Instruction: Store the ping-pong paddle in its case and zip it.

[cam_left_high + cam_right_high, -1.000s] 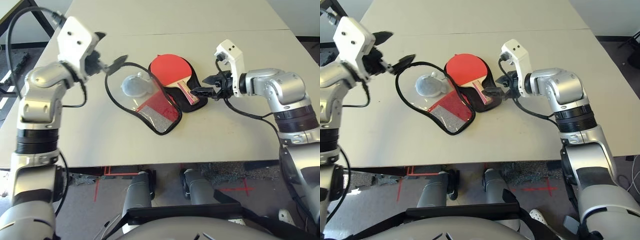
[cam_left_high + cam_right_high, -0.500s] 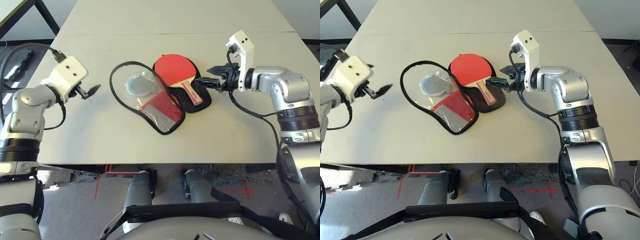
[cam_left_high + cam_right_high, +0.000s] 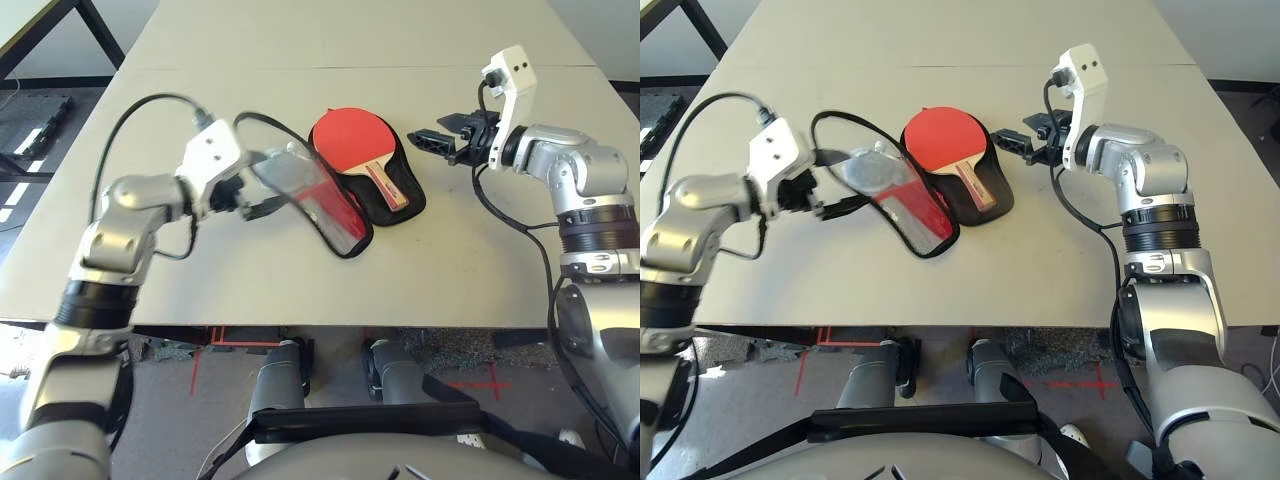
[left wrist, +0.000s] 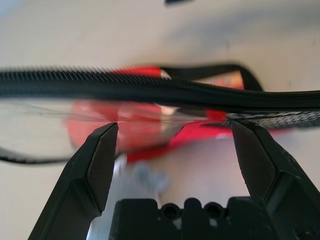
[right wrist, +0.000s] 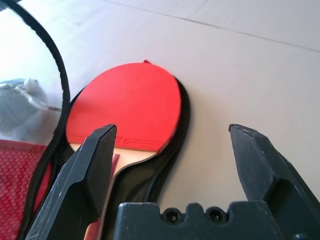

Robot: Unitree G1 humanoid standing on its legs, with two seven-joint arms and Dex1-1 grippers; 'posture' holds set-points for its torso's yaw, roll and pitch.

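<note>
My left pincer (image 3: 268,205) is spread wide at the lifted flap of the case (image 3: 395,195), the black zip edge running across between its fingers (image 4: 97,160), nothing clamped. The paddle (image 3: 349,139) lies red face up on the case's black lower half in the middle of the bench (image 3: 450,270), handle pointing toward me. My right pincer (image 3: 432,141) hangs wide open and empty just beside the case's right edge, pointing at the paddle, apart from it
</note>
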